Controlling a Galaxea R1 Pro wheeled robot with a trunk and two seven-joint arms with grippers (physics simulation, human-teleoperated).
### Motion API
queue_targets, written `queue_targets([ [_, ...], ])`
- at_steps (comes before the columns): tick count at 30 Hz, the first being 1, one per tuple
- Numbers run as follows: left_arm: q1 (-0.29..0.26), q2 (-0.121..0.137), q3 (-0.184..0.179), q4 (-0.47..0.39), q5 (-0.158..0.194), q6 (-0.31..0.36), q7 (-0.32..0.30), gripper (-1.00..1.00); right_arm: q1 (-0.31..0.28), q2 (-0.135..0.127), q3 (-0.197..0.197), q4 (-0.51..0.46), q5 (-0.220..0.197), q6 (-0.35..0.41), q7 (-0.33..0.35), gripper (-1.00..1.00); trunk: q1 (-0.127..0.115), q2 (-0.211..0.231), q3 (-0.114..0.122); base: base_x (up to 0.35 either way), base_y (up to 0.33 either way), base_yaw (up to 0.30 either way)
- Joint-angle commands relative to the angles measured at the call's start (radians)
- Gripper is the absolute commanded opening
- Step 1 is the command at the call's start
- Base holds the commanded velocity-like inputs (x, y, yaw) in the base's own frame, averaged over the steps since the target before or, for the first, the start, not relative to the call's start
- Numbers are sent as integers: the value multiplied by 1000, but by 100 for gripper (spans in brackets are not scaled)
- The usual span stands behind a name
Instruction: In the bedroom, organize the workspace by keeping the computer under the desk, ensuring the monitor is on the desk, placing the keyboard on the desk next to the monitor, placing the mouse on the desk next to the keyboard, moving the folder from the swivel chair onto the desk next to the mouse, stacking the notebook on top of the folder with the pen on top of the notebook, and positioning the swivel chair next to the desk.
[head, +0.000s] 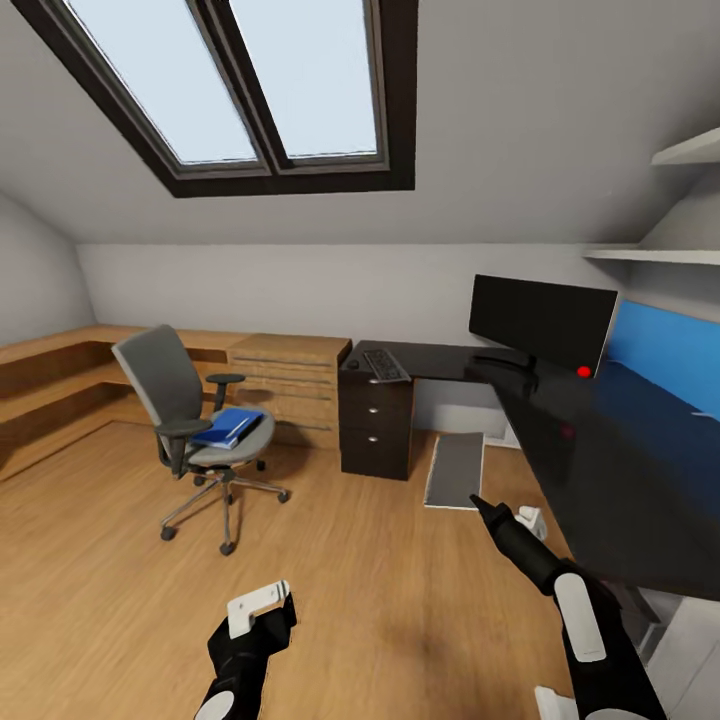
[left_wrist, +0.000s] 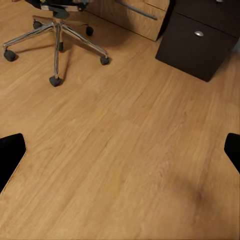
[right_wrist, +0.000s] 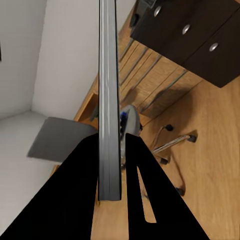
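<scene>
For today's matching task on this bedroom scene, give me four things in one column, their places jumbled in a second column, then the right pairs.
Things:
1 folder
2 keyboard
3 monitor
4 notebook

Places:
A gripped in the right claw
B on the swivel chair seat
C on the desk, by the blue wall panel
D on the desk, above the drawer unit

Pairs: 1-B; 2-D; 3-C; 4-A

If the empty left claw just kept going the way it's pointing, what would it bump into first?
Probably the bare wooden floor: the left gripper points down at it, fingers apart. The swivel chair base sits farther off, though depth is unclear.
</scene>
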Motion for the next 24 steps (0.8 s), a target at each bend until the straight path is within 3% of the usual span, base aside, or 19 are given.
queue_targets([
  [1,-1,-1,-4,4,3,9,6,100,-1,0,-6,-1,-6,7,2,-100,0,0,-1,182,220,0],
  [6,0,-1,-19,6,1,10,9,100,-1,0,-7,-1,-6,6,3,-100,0,0,-1,266,163,0],
  [17,-1,-1,-23,7,2,10,10,100,-1,1,-9,1,-6,6,0,-100,0,0,-1,327,8,0],
  [24,-1,-1,-26,7,2,9,10,100,-1,1,-45,15,-6,6,3,-100,0,0,-1,328,0,-160],
])
